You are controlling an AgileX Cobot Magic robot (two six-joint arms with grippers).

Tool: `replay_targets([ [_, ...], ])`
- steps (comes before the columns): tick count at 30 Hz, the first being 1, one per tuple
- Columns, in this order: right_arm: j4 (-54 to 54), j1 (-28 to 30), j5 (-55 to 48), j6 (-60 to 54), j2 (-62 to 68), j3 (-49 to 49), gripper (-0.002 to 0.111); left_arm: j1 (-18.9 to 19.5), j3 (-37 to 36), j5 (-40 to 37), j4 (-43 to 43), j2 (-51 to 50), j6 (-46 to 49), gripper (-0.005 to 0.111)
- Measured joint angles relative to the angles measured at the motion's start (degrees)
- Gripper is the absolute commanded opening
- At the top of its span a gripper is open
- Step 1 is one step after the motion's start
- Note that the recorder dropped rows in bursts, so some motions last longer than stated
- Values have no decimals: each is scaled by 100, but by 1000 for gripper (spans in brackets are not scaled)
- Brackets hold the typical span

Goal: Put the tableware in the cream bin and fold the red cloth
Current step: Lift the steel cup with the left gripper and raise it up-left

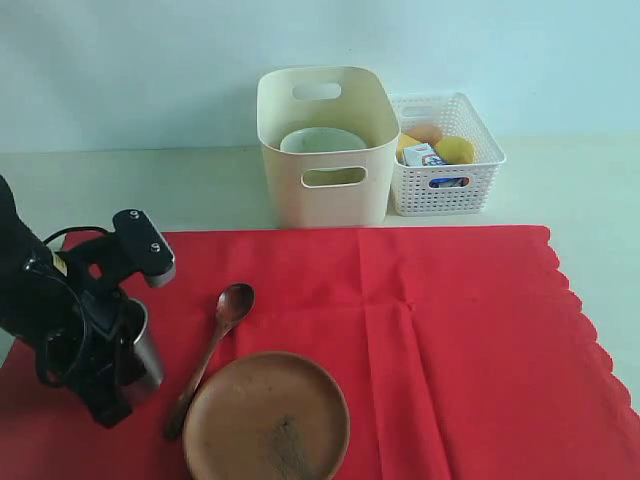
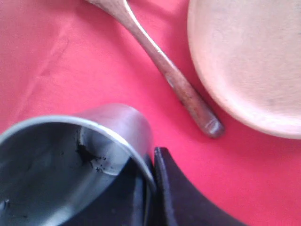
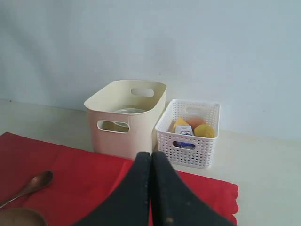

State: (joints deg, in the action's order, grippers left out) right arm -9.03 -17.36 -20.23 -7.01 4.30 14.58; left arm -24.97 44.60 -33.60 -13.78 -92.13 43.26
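Steel cup [image 2: 70, 155] stands at the left of the red cloth [image 1: 450, 330], its wall pinched by the left fingers [image 2: 183, 197]; so thin a hold may let it tilt and slip when lifted. Wooden spoon [image 1: 215, 340] and plate [image 1: 266, 418] lie beside it, uncollected. The right fingers [image 3: 136, 197] are clenched together, empty.

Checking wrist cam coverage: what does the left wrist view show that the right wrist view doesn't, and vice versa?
Left wrist only: the steel cup, its wall pinched between the fingers of the left gripper.
Right wrist only: the cream bin with the bowl inside, the white basket beside it, and the right gripper, shut and empty.
Both: the red cloth, the wooden spoon and the brown plate, though the right wrist view catches only the plate's edge.
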Motion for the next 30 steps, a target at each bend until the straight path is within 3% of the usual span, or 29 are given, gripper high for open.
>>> replay_targets([
  [23, 190, 0, 140, 0, 0, 0, 0, -23, 91, -59, 27, 2357, -12, 0],
  [30, -201, 0, 178, 0, 0, 0, 0, -23, 50, 172, -21, 2874, -52, 0],
])
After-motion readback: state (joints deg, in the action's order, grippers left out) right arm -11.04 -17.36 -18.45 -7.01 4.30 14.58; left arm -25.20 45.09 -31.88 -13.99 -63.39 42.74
